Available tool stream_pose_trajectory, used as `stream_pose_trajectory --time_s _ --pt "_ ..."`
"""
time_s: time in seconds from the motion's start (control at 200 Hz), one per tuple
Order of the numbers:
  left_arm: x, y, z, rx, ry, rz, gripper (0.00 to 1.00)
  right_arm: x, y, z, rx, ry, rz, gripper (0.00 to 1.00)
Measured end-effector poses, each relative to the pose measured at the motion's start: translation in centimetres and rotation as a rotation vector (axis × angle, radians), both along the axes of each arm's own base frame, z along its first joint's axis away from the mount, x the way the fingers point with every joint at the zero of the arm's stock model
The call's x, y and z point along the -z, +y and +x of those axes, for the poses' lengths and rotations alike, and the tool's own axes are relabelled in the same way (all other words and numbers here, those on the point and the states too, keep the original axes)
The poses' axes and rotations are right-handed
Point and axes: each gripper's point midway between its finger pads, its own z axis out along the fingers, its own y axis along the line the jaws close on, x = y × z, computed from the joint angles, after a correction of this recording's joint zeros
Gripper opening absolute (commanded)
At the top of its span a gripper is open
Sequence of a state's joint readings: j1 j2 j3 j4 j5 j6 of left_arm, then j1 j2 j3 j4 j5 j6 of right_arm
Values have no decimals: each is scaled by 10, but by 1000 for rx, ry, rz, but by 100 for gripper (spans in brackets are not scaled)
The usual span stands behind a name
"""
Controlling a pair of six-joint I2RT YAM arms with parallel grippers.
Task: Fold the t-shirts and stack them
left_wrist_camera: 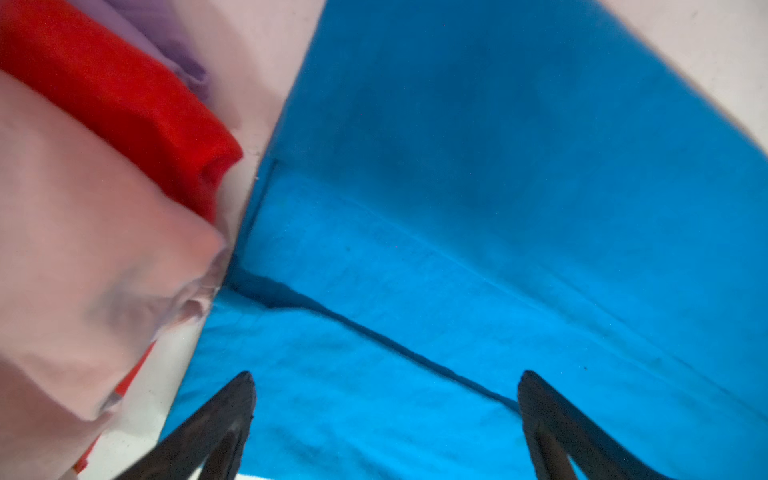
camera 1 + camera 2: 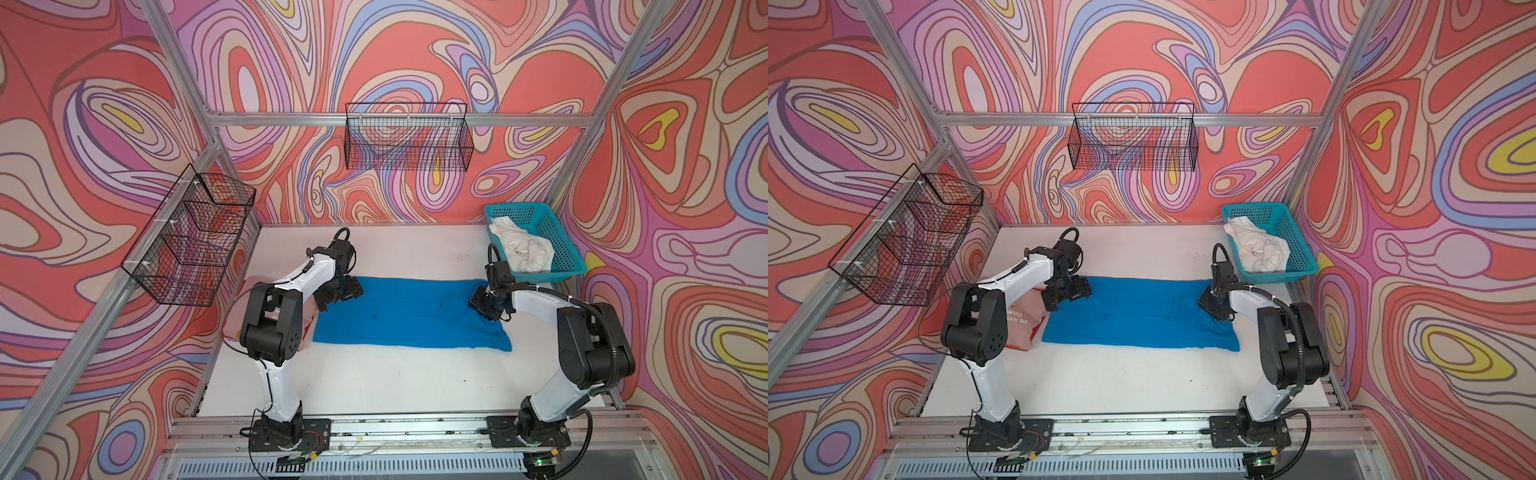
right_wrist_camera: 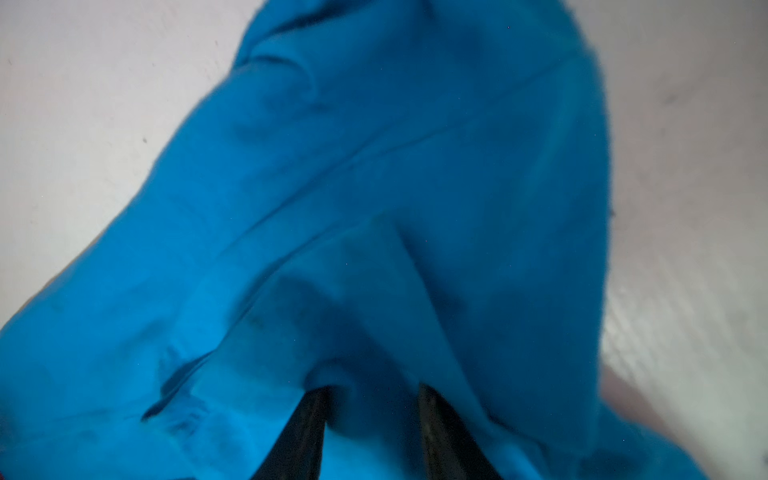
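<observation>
A bright blue t-shirt (image 2: 407, 316) (image 2: 1133, 316) lies folded into a long band across the white table. My left gripper (image 2: 338, 297) (image 2: 1065, 297) hovers open over its left end; the left wrist view shows the gripper (image 1: 384, 374) with flat blue cloth (image 1: 457, 208) between wide-apart fingers. My right gripper (image 2: 484, 305) (image 2: 1212, 305) is at the right end, and the right wrist view shows it (image 3: 374, 388) partly open around a raised ridge of blue cloth (image 3: 374, 166). A pale pink t-shirt (image 2: 1025, 324) (image 1: 83, 249) lies folded under my left arm. An off-white t-shirt (image 2: 523, 249) (image 2: 1258, 245) sits crumpled in the basket.
The teal mesh basket (image 2: 557, 237) stands at the back right corner. Red cloth (image 1: 124, 104) and purple cloth (image 1: 178, 62) lie under the pink shirt. Black wire baskets hang on the back wall (image 2: 407, 137) and the left wall (image 2: 195, 237). Bare table (image 2: 374, 382) stretches in front of the blue shirt.
</observation>
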State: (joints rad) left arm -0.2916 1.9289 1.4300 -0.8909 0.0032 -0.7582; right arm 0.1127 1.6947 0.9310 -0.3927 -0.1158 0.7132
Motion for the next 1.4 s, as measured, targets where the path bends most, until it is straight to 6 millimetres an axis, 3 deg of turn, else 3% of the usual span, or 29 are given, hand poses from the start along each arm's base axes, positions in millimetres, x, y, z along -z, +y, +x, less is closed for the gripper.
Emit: stream_pose_trajectory --time_s 0.105,0.235,0.451,0.591,0.851,1.026,1.152,1.272,1.402 --pt "11 -6 -7 7 28 7 100 0 -3 12 -2 -11 -30 40" --pt "34 -9 -36 -8 99 9 100 0 -7 32 -3 -25 -72 42" --pt "35 -21 -71 -9 97 -17 100 -1 -6 76 -18 -50 -103 44" --pt "36 -31 -100 9 106 -24 100 -2 8 105 -63 -79 -115 46" --pt "37 -64 -167 59 131 -38 100 -3 58 151 -213 -127 -157 47" --pt "35 -75 -196 7 118 -83 100 -4 79 169 -306 -121 -158 49" --pt "32 -97 -211 7 109 -119 100 -6 96 178 -380 -113 -179 49" --pt "28 -111 -222 15 111 -143 100 -6 108 172 -429 -93 -196 51" --pt "15 -113 -222 -14 90 -174 100 -13 111 160 -447 -74 -202 53"
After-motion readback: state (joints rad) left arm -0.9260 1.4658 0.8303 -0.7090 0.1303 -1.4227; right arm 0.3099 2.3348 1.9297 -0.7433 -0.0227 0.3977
